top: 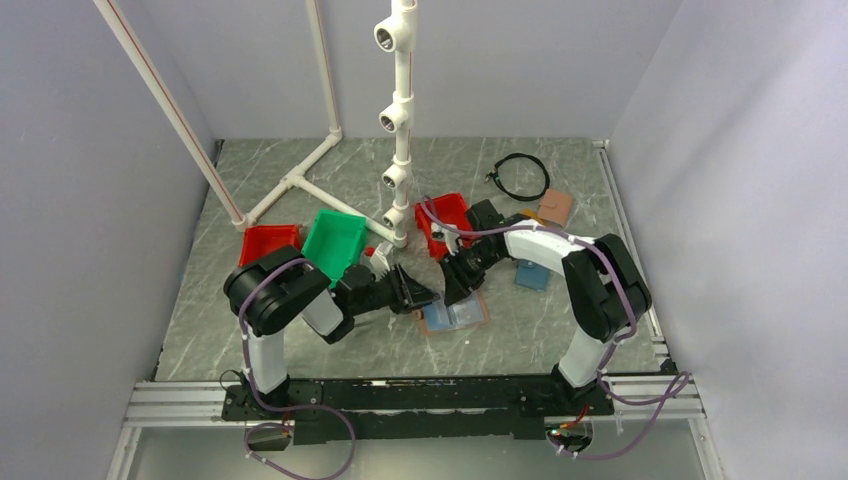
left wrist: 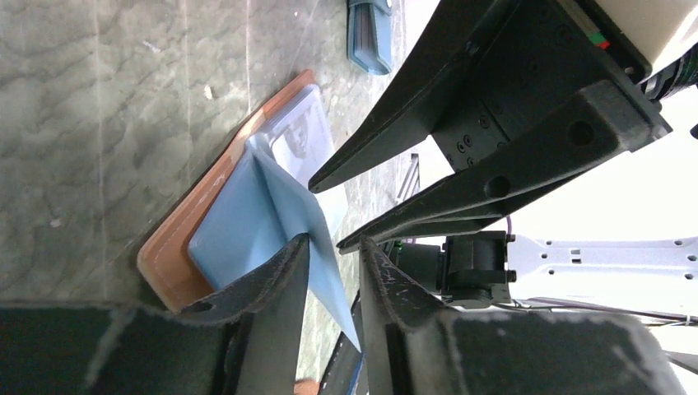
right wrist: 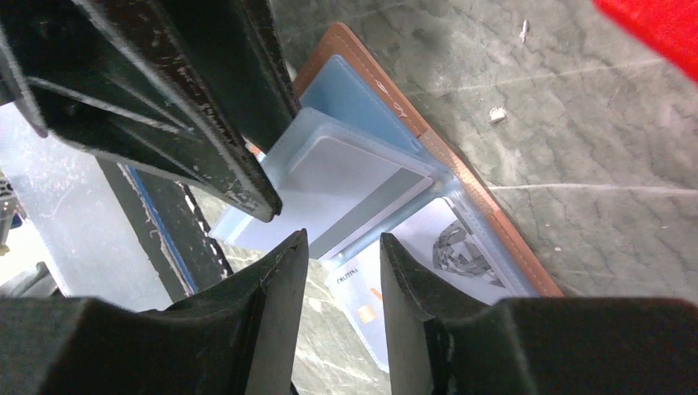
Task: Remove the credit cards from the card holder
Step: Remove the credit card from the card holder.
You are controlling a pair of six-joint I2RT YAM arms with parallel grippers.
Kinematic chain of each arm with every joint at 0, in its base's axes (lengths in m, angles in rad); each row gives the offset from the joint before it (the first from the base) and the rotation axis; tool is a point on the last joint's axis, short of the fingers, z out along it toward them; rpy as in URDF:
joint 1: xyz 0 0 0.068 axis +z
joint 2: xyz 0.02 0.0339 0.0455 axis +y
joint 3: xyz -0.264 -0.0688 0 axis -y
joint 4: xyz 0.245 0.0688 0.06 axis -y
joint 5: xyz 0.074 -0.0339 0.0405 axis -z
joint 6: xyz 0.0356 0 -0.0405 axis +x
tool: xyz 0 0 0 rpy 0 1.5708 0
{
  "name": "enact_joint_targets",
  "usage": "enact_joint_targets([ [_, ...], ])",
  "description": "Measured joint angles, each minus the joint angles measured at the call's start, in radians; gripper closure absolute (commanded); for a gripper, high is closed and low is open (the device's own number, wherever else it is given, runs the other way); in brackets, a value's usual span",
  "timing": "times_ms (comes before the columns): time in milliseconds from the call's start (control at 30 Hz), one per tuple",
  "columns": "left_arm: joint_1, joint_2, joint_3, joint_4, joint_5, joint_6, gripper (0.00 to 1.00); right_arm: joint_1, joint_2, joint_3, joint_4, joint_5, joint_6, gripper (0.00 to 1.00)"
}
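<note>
The card holder (top: 466, 320) lies open on the marble, its tan leather edge (left wrist: 177, 239) (right wrist: 461, 164) framing the light blue lining. My left gripper (top: 418, 296) (left wrist: 333, 241) is open. A raised blue flap (left wrist: 288, 206) passes between its jaws and leans on one finger. My right gripper (top: 458, 287) (right wrist: 342, 237) is open just above the holder's far edge. A grey-white credit card (right wrist: 346, 181) with a grey stripe sits in a clear sleeve. A white card with an orange chip (right wrist: 370, 300) pokes out under the right fingertips. A card with a diamond picture (right wrist: 453, 243) lies beside it.
Two red bins (top: 268, 240) (top: 447, 215), a green bin (top: 335, 243) and a white pipe frame (top: 400, 130) stand behind the arms. A teal-blue wallet (top: 533, 275) (left wrist: 370, 33), a brown wallet (top: 555, 207) and a black cable ring (top: 522, 177) lie to the right.
</note>
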Motion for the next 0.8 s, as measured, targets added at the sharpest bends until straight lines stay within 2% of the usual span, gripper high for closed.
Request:
enact_joint_targets([
  [333, 0.000, -0.025, 0.053, -0.089, 0.011, 0.026, 0.74, -0.061, -0.042, 0.026, -0.062, -0.112, -0.103, 0.52],
  [800, 0.000, -0.021, 0.094, -0.122, 0.035, 0.035, 0.80, -0.071, -0.005, 0.026, -0.081, -0.192, -0.103, 0.33],
])
